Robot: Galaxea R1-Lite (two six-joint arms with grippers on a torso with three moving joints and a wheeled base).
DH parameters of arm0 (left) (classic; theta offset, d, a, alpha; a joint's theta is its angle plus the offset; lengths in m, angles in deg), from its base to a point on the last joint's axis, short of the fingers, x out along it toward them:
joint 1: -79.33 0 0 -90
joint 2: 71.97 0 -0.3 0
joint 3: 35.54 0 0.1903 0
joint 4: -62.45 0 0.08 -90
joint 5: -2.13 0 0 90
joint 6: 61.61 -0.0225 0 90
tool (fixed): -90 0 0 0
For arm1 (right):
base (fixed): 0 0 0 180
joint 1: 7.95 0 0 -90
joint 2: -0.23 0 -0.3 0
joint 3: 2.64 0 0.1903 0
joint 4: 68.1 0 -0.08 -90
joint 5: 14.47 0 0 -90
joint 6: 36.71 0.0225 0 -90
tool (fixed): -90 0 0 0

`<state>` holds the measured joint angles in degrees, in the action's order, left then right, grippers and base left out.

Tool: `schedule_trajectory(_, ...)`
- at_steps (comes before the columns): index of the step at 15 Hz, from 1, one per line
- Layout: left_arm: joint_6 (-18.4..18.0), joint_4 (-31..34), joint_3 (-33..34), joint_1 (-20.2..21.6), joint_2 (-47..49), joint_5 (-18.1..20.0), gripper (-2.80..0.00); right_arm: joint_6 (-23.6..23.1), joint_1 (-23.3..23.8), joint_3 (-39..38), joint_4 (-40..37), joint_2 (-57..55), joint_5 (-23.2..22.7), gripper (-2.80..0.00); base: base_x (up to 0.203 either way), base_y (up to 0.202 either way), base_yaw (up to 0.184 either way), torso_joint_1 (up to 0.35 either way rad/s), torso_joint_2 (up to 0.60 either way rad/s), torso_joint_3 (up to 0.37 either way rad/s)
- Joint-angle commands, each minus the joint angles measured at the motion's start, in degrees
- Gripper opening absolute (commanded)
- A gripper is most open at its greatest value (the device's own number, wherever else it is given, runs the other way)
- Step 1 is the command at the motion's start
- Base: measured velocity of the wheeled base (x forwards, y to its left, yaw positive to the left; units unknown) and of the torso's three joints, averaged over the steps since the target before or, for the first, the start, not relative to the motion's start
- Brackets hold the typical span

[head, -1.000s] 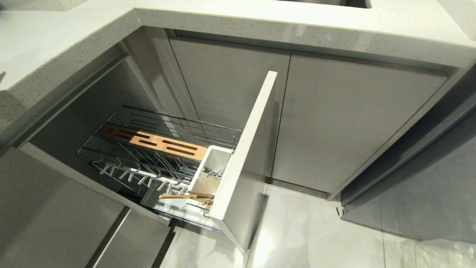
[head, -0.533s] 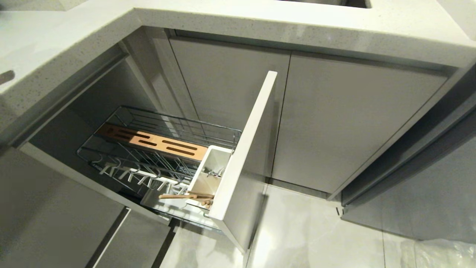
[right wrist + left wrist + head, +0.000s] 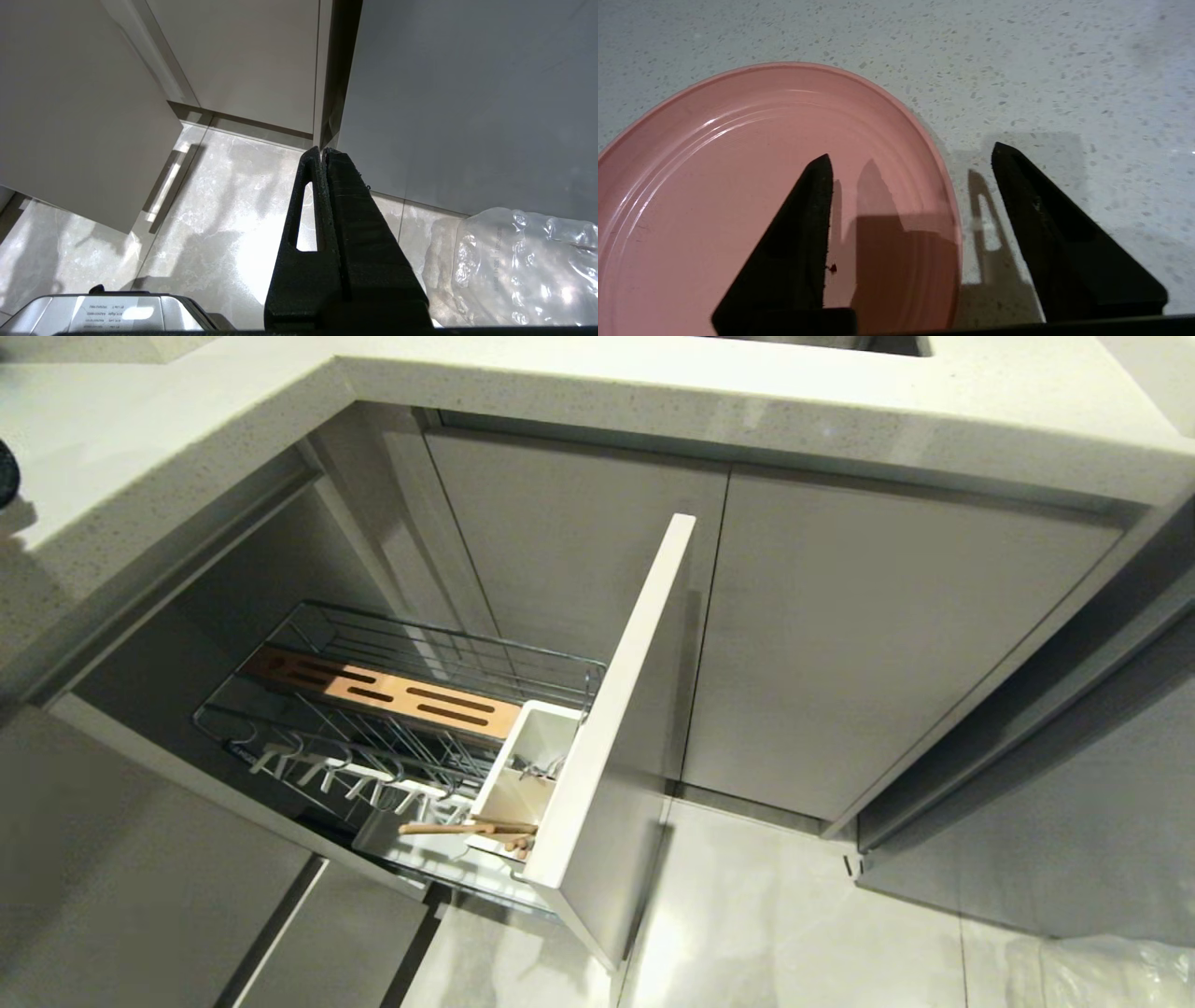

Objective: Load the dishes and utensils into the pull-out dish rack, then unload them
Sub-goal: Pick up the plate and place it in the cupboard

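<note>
Pink and round, one plate (image 3: 738, 186) lay flat on the speckled stone countertop (image 3: 1041, 70). It was smooth and shiny, with ring-shaped ridges near its rim. The left gripper (image 3: 910, 156) hung over the plate's edge with its two black pointed fingers (image 3: 798, 233) spread wide apart, one above the plate and the other above the bare counter. It held nothing.

Down below, the pull-out dish rack (image 3: 392, 709) stood open. It was made of thin shiny wire, with its long side running from the dark cupboard out to the flat pale front panel (image 3: 616, 709). One wooden strip (image 3: 383, 691) with dark slots lay along it the same way. One white plastic caddy (image 3: 523, 770) sat against the front panel. Two pale wooden chopsticks (image 3: 467, 828) lay across the near end of the caddy, pointing sideways, away from the front panel. Something thin and metal showed inside the caddy, but I could not tell what it was. Two plain grey cabinet doors (image 3: 840, 644) stood shut beside the rack.

The right gripper (image 3: 323, 151) hung low over the glossy tiled floor (image 3: 224, 224), its two black fingers pressed together on nothing. One crinkly sheet of clear bubble wrap (image 3: 514, 266) lay on the floor near it.
</note>
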<state>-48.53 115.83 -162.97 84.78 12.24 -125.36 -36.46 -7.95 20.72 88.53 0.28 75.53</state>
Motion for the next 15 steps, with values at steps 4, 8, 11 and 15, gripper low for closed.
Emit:
schedule_trajectory(4, 0.02, 0.57, -0.34, 0.43, 2.70, -1.60, 0.00, 0.02, 0.00, 0.00, 0.00, -0.04, 0.00, -2.80, 0.000, 0.000, 0.000, 0.000, 0.00, 0.000)
schedule_trajectory(8, 0.08, 1.70, -1.06, 0.79, 3.32, -3.38, 0.00, 0.02, 0.00, 0.00, 0.00, -0.04, 0.00, -2.80, 0.000, 0.000, 0.000, 0.000, 0.00, 0.000)
schedule_trajectory(11, 0.11, 2.82, -1.27, 0.79, 3.68, -4.57, 0.00, 0.02, 0.00, 0.00, 0.00, -0.04, 0.00, -2.80, 0.000, 0.000, 0.000, 0.000, 0.00, 0.000)
schedule_trajectory(15, 0.26, 3.32, -1.90, 0.79, 3.85, -4.96, 0.00, 0.02, 0.00, 0.00, 0.00, -0.04, 0.00, -2.80, 0.000, 0.000, 0.000, 0.000, 0.00, 0.000)
